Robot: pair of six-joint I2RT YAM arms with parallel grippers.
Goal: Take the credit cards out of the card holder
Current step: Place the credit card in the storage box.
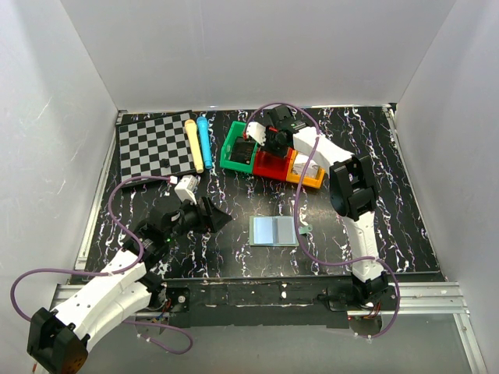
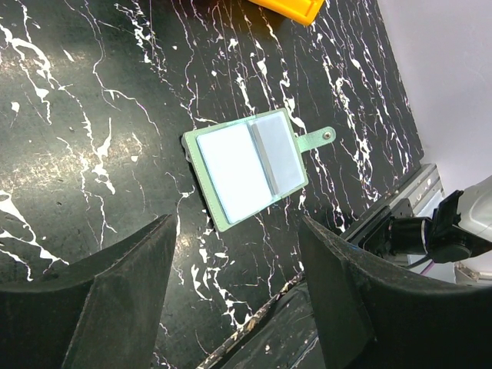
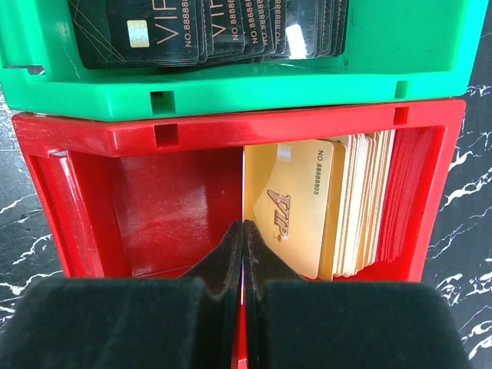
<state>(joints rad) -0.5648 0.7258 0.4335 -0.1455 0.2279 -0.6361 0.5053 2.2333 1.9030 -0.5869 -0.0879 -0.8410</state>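
Observation:
The card holder (image 1: 274, 231) lies flat on the black marbled table, pale blue with teal edging and a small tab (image 2: 317, 138); the left wrist view shows it (image 2: 246, 165) just beyond my fingers. My left gripper (image 1: 214, 216) (image 2: 234, 254) hovers to its left, open and empty. My right gripper (image 1: 273, 140) (image 3: 244, 231) is over the red bin, shut on a thin credit card (image 3: 244, 184) seen edge-on. The card stands upright, just left of a stack of gold cards (image 3: 307, 204) in that bin.
Green (image 1: 238, 152), red (image 1: 270, 165) and orange (image 1: 306, 178) bins stand in a row at the back. The green bin (image 3: 231, 96) holds black cards (image 3: 192, 31). A checkered mat (image 1: 154, 146) with a yellow (image 1: 193, 144) and a blue cylinder (image 1: 205, 142) lies back left.

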